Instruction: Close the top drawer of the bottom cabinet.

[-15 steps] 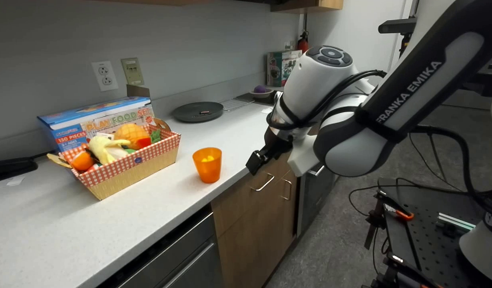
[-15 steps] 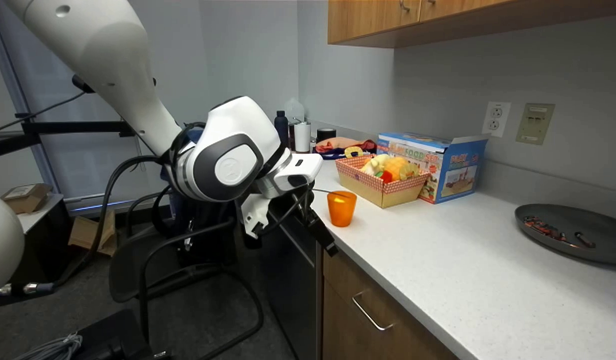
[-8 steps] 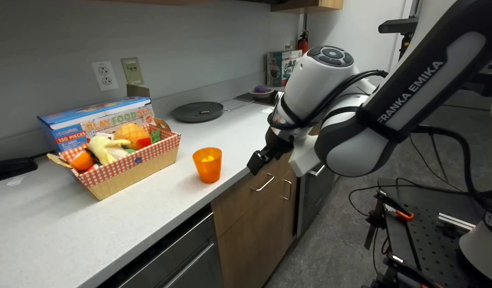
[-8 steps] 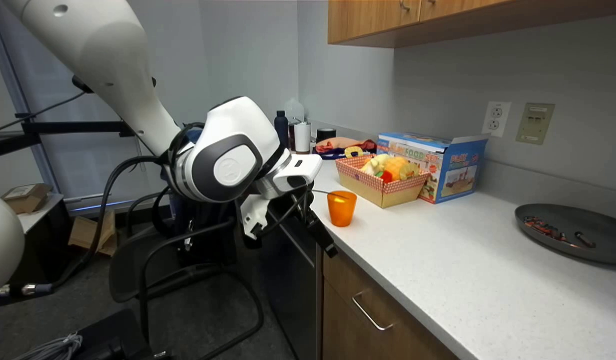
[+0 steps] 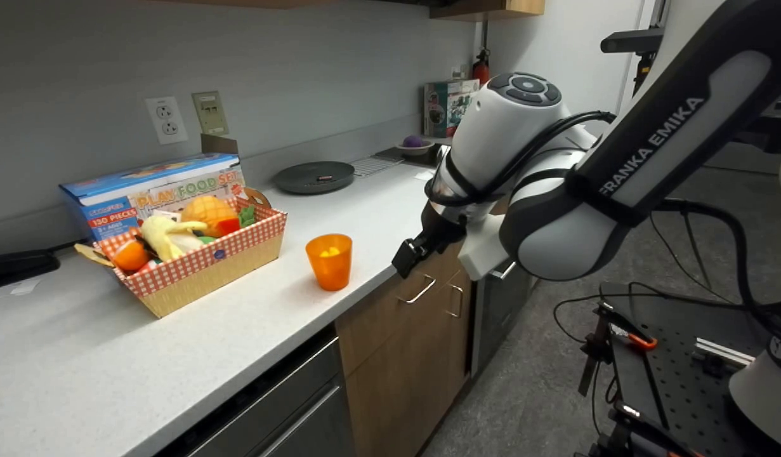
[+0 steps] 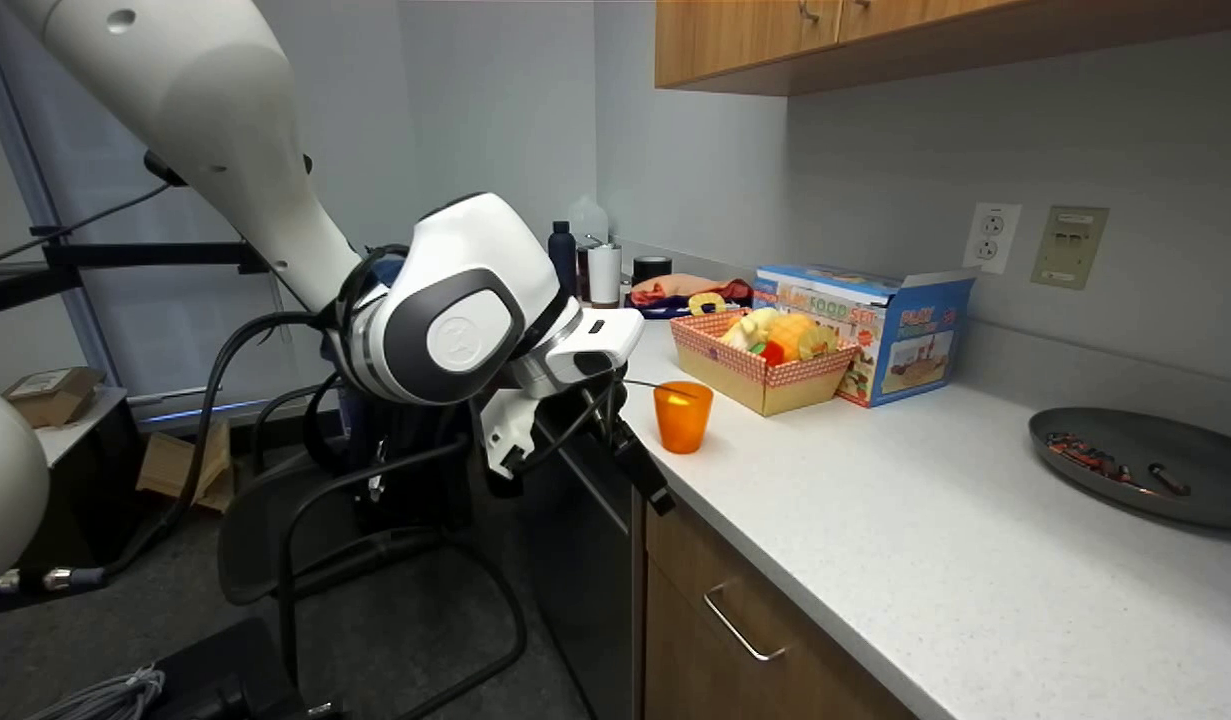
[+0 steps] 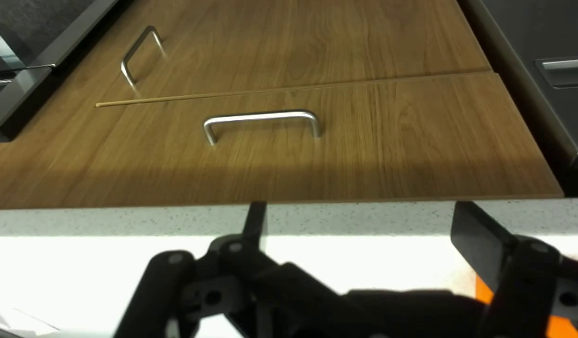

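Note:
The top drawer's tan wood front (image 7: 387, 145) sits just under the counter edge, and it shows in both exterior views (image 5: 374, 317) (image 6: 697, 550). It looks flush with the bottom cabinet (image 7: 340, 42), and no white inner box shows. Its slim silver handle (image 7: 263, 116) faces out. The cabinet's lower tan front also shows in an exterior view (image 5: 396, 387). My gripper (image 7: 359, 211) is open and empty, its two black fingers wide apart. It hangs in front of and above the drawer, near the counter edge, in both exterior views (image 5: 406, 259) (image 6: 657, 495). I cannot tell if it touches anything.
An orange cup (image 5: 330, 263) stands near the edge of the white counter (image 5: 225, 355), close to the gripper. A basket of play food (image 5: 206, 273), a box (image 5: 155, 184) and a dark pan (image 5: 314, 176) stand behind. Dark grey-fronted units (image 5: 308, 406) flank the cabinet.
The arm and gripper shifted very slightly between the oldest frames and the middle ones, then stayed still. The drawer and the other things look the same.

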### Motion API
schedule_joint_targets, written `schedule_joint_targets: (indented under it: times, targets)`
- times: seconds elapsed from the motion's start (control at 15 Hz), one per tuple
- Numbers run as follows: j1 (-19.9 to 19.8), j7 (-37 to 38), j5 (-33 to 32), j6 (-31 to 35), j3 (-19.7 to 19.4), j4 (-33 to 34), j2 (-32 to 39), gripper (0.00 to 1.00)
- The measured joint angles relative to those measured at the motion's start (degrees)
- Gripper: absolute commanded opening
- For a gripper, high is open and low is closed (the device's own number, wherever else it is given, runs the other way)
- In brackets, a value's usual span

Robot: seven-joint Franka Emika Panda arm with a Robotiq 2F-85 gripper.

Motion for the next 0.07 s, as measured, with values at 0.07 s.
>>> schedule_joint_targets:
  times: [0.07]
  targets:
    - [0.00,0.00,0.00,0.00,0.00,0.00,0.00,1.00]
